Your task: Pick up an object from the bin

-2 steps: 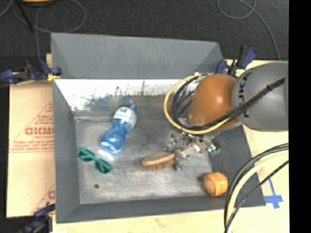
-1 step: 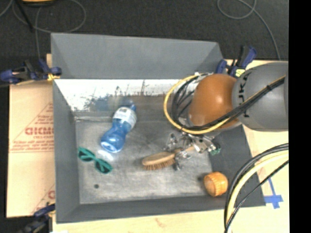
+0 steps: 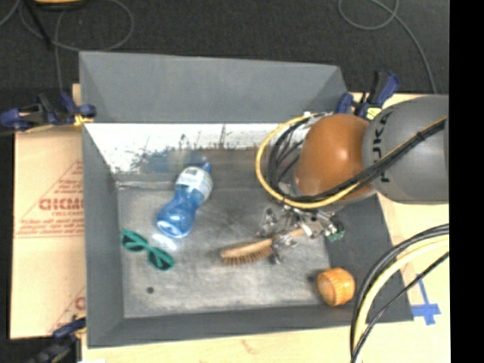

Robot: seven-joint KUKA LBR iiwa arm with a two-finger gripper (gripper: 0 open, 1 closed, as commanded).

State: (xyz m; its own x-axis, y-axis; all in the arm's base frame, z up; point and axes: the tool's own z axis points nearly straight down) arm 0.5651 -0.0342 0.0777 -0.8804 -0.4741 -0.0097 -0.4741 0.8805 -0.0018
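Observation:
My gripper (image 3: 290, 231) is low in the right half of the bin, under the orange wrist cover. It sits right at the handle end of a wooden brush (image 3: 246, 252), which lies flat with its bristle head pointing left. The handle end runs in under the gripper, and whether it is gripped is hidden. A round wooden knob-like piece (image 3: 335, 286) lies near the bin's front right corner, just below and to the right of the gripper.
A crushed blue plastic bottle (image 3: 184, 200) with a white label lies left of centre, slanted toward the back wall. Green sunglasses (image 3: 147, 249) lie at the front left. The arm and its cables fill the bin's right side.

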